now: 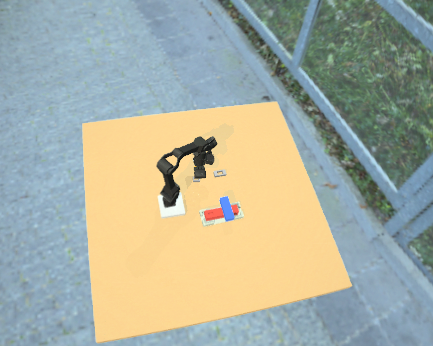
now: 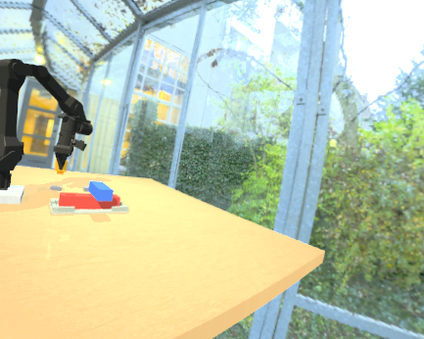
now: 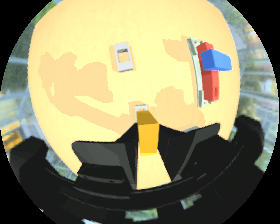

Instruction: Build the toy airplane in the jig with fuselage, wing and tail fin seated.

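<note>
My gripper [image 1: 199, 175] [image 2: 61, 162] [image 3: 143, 124] is shut on the orange tail fin [image 2: 61, 168] [image 3: 148, 132], which hangs above the table. The gripper hides the fin in the top view. The red fuselage [image 1: 214, 213] [image 2: 75, 201] [image 3: 212, 87] lies in the pale jig [image 1: 208, 222] [image 2: 88, 212] [image 3: 196, 70] and looks level. The blue wing [image 1: 226, 209] [image 2: 101, 191] [image 3: 216, 60] lies crosswise on top of the fuselage. Its tab is hidden. The gripper is well away from the jig, on the right of which the wrist view shows the wing sticking out.
A grey rectangular frame [image 1: 215, 174] [image 3: 125, 68] lies flat near the gripper. A small pale holder [image 3: 141, 107] shows just beyond the held fin. Another grey piece [image 3: 191, 129] is partly hidden behind the right finger. The white arm base [image 1: 172, 211] [image 2: 12, 194] stands left of the jig.
</note>
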Controlling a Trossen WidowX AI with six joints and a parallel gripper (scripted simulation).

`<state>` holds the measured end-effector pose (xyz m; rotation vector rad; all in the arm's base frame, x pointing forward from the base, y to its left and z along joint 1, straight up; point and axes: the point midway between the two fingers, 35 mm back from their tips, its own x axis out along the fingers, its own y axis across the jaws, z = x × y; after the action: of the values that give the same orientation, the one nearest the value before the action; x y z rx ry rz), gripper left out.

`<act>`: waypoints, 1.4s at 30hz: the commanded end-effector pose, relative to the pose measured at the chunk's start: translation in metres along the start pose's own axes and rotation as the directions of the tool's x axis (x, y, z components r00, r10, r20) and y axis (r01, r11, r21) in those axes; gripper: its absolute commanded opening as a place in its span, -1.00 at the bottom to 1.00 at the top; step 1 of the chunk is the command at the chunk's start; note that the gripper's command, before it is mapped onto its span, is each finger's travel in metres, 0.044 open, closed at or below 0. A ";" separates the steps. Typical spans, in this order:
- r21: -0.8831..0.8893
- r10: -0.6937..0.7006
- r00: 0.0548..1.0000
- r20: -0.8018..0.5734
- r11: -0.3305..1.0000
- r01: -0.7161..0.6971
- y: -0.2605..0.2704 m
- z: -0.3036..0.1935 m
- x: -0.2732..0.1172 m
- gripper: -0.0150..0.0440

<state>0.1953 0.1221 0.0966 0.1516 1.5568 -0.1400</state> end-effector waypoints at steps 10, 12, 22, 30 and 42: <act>0.001 0.011 1.000 0.002 1.000 -0.011 -0.001 -0.003 -0.040 -0.49; 0.001 0.011 1.000 0.003 1.000 -0.011 -0.002 -0.003 -0.046 -0.49; 0.004 0.007 1.000 0.004 1.000 -0.007 -0.006 -0.007 -0.068 -0.49; 0.003 0.003 1.000 0.007 1.000 -0.003 -0.020 0.006 -0.064 -0.49; -0.002 -0.002 1.000 0.011 1.000 0.002 -0.050 0.029 -0.057 -0.49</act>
<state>0.2109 0.0751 0.1554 0.1552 1.5461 -0.1417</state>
